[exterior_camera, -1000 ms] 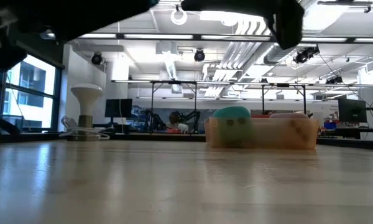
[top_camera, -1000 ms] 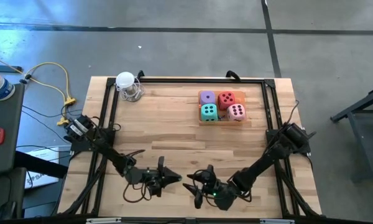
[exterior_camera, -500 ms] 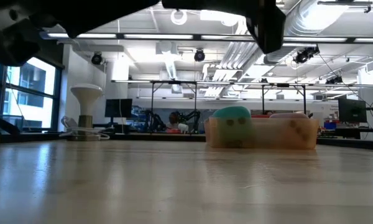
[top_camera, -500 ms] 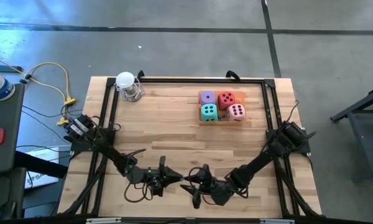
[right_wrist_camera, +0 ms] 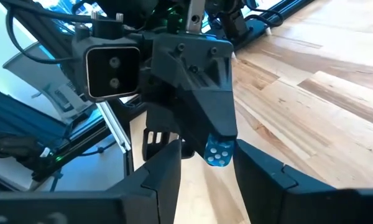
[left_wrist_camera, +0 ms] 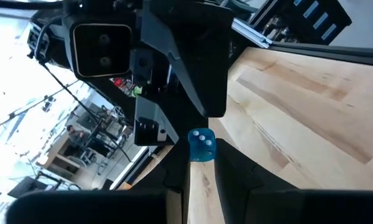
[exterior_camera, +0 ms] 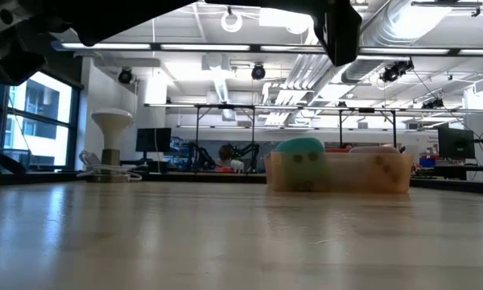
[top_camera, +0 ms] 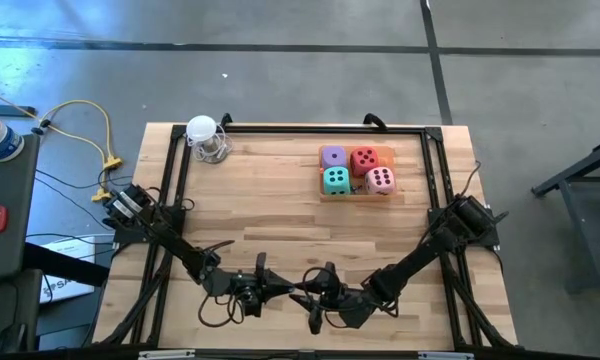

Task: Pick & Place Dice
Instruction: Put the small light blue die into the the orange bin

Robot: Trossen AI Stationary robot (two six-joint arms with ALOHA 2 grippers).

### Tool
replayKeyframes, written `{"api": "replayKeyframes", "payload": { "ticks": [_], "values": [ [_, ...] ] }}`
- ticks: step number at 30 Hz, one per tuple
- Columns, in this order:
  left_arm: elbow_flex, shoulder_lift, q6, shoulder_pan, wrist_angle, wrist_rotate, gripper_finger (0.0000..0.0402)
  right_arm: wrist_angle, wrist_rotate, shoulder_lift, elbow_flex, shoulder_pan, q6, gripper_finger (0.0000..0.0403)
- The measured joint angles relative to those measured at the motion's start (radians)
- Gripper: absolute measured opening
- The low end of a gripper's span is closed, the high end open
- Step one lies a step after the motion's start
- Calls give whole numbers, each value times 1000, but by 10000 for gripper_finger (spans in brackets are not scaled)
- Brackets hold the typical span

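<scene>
Four soft dice, teal [top_camera: 335,180], purple [top_camera: 333,156], red [top_camera: 364,159] and pink [top_camera: 380,180], sit in a shallow tray [top_camera: 323,197] at the table's far right. Both arms meet near the middle of the near edge. My left gripper [left_wrist_camera: 202,165] is shut on a tiny blue die with white pips [left_wrist_camera: 202,146]. My right gripper [right_wrist_camera: 205,165] faces it, open, with a finger on each side of that blue die [right_wrist_camera: 219,151]. Whether the right fingers touch the die, I cannot tell. In the high view the grippers stand tip to tip [top_camera: 296,292]. My left gripper pinches the tiny blue die's two opposite faces [left_wrist_camera: 193,149] between the free ends of its fingers. The fingers lie level and come from the table's left. The die is held clear above the wood, its pipped face [right_wrist_camera: 221,154] turned toward the right wrist.
A white bulb-shaped thing on a wire stand [top_camera: 204,135] stands at the far left corner. A black rail frame [top_camera: 280,128] runs round the tabletop. Bare wood [top_camera: 260,210] lies between the grippers and the tray. Yellow cable [top_camera: 90,130] lies on the floor at the left.
My right gripper has moved a little toward the table's left, closing up on my left gripper until their tips meet. My left gripper has kept still with the blue die. The dice in the tray have not moved.
</scene>
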Motion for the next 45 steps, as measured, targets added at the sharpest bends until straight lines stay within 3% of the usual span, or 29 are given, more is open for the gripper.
{"api": "replayKeyframes", "payload": {
  "ticks": [12,26,33,45],
  "values": [
    [0,0,-12,1,3,-1,46,5,-7,0,0,-11,-17,133],
    [2,-1,-9,1,2,-3,55,-7,-37,1,0,-19,-23,43],
    [2,-1,-45,-1,5,31,58,-7,-38,1,0,-18,-22,52],
    [2,-1,-120,-13,8,41,180,-53,-28,0,0,-18,-36,45]
  ]
}}
